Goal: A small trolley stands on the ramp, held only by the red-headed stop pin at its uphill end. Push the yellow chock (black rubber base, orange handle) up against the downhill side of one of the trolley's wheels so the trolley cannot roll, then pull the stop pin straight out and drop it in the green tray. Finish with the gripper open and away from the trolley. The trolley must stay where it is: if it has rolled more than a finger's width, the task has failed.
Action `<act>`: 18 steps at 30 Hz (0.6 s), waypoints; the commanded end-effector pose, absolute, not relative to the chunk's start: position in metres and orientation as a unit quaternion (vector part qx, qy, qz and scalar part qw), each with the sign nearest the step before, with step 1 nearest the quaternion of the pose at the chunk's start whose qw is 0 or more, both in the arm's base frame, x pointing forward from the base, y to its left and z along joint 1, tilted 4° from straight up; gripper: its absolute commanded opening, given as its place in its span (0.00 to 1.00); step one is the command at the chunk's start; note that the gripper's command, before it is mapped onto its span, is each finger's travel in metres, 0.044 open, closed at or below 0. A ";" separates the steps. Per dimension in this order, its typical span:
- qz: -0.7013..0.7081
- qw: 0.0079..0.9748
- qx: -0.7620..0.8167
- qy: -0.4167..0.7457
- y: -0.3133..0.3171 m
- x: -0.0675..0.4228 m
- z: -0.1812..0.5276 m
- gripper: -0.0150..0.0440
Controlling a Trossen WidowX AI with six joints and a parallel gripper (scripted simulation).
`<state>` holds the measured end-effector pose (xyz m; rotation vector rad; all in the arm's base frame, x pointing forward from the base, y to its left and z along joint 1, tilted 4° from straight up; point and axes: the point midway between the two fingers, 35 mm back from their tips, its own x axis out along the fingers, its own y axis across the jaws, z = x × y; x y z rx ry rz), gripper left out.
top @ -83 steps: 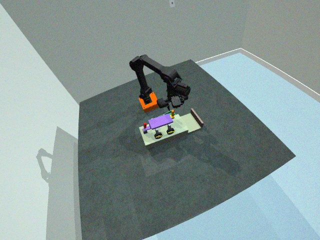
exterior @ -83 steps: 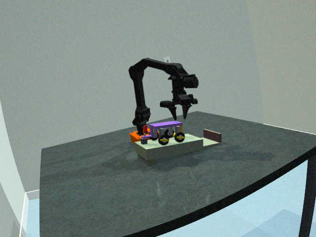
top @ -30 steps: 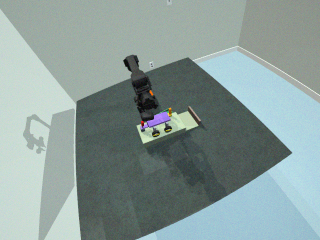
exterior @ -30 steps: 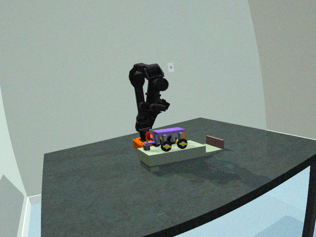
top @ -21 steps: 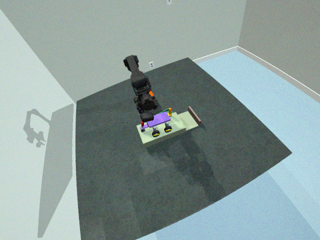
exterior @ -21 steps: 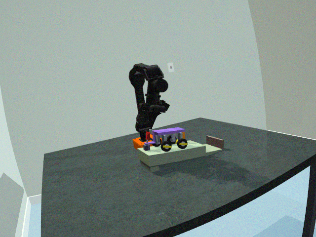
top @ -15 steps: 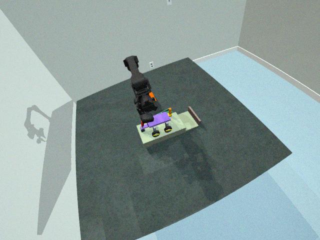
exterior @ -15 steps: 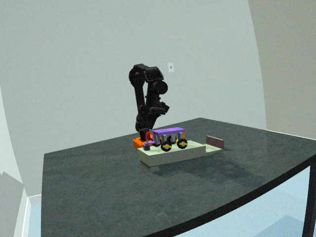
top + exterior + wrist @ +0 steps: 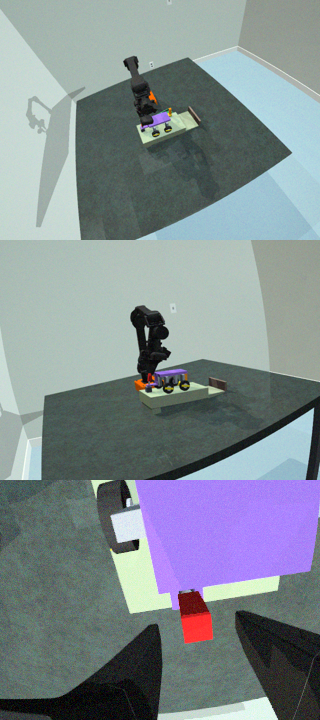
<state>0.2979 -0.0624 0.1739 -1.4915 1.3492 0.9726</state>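
Note:
The purple trolley point(image 9: 161, 118) point(image 9: 171, 372) point(image 9: 230, 535) stands on the pale ramp point(image 9: 148, 138) point(image 9: 180, 397) point(image 9: 136, 592). The red-headed stop pin point(image 9: 149, 377) point(image 9: 196, 627) stands upright at its uphill end, through the purple tongue. My gripper point(image 9: 197, 626) is partly open and empty, its fingertips on either side of the red head with gaps. The yellow chock point(image 9: 169, 115) point(image 9: 178, 383) with its orange handle is on the ramp at the trolley's far downhill side; its contact with the wheel is hidden. The green tray point(image 9: 162, 112) shows only as a thin edge behind the trolley.
A brown end board point(image 9: 194, 115) point(image 9: 217, 384) stands across the ramp's low end. The orange arm base point(image 9: 153, 97) point(image 9: 139, 384) is behind the ramp. The trolley deck lies close beside the fingers, and a small dark block point(image 9: 148, 389) sits under the pin.

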 end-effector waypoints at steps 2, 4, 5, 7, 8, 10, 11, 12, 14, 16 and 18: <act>0.391 0.436 -0.601 0.543 -0.065 0.298 0.168 0.58; 0.391 0.436 -0.601 0.543 -0.066 0.299 0.165 0.58; 0.391 0.436 -0.602 0.543 -0.066 0.299 0.164 0.58; 0.391 0.436 -0.602 0.543 -0.067 0.299 0.161 0.58; 0.391 0.436 -0.602 0.543 -0.067 0.299 0.160 0.58; 0.391 0.436 -0.602 0.543 -0.068 0.300 0.157 0.58; 0.391 0.436 -0.602 0.543 -0.068 0.300 0.156 0.58; 0.391 0.436 -0.602 0.543 -0.069 0.300 0.154 0.58; 0.391 0.436 -0.602 0.543 -0.070 0.300 0.152 0.58; 0.391 0.436 -0.602 0.543 -0.071 0.301 0.149 0.58; 0.391 0.436 -0.602 0.543 -0.072 0.301 0.146 0.58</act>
